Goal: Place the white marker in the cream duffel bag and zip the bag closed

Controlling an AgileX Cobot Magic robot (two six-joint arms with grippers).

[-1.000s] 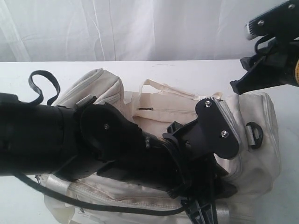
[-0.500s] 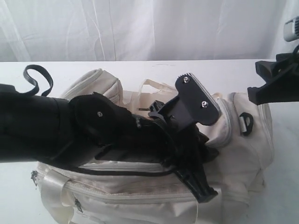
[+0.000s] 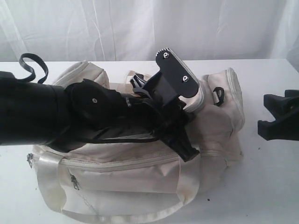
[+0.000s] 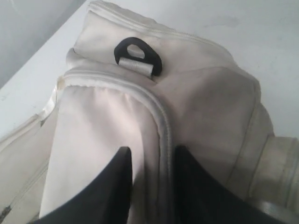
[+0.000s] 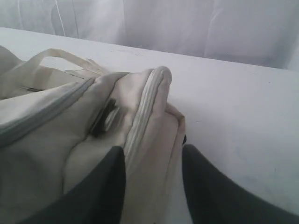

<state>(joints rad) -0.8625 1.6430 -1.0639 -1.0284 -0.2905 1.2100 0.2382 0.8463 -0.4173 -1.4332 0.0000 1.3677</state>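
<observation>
The cream duffel bag [image 3: 140, 168] lies on the white table. The big black left arm [image 3: 70, 116] reaches over its top. My left gripper [image 4: 153, 156] is open. Its jaws stand apart astride a grey zipper seam [image 4: 164, 126] near the bag's end, with bag fabric [image 4: 201, 107] between and around them. A black strap ring [image 4: 138, 55] sits just ahead. My right gripper [image 3: 264, 114] is open, well above the table just off the bag's right end. It faces that end of the bag [image 5: 149, 116] and holds nothing. The white marker is out of view.
Glossy webbing handles [image 3: 49, 184] hang over the bag's near side. A black strap ring [image 3: 218, 93] sits on the right end pocket. Bare table [image 3: 271, 186] lies to the right and in front. A white curtain [image 3: 140, 28] closes the back.
The bag and my left arm have shifted together toward the back and left. My right gripper has shifted at about the same height beside the bag's end.
</observation>
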